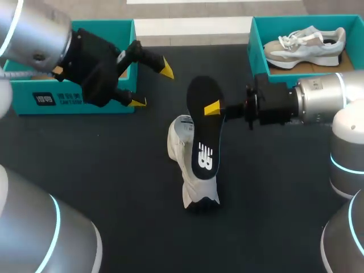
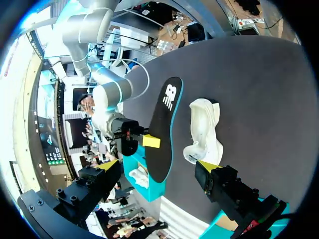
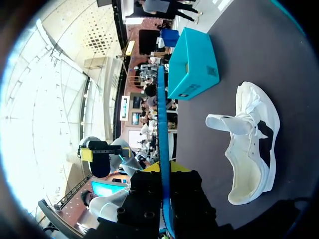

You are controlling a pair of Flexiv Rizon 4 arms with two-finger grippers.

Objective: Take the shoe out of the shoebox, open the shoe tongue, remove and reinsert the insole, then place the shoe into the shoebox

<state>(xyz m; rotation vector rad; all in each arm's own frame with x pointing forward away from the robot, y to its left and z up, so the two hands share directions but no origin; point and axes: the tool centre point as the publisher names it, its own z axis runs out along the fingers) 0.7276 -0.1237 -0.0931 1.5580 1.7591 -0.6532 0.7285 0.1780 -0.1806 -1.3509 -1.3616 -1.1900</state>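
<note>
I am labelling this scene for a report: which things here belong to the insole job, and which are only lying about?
Job:
insole, held in the right gripper
white shoe on the table
left shoebox, probably

Lying about:
grey shoe, in the right shoebox

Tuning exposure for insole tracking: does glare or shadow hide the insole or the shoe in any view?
Head view: even light, the black insole clear against the white shoe, less so against the dark table. Left wrist view: no glare on either. Right wrist view: a blown-out bright area beside the insole, edge-on in the right tool; the shoe is readable.
</note>
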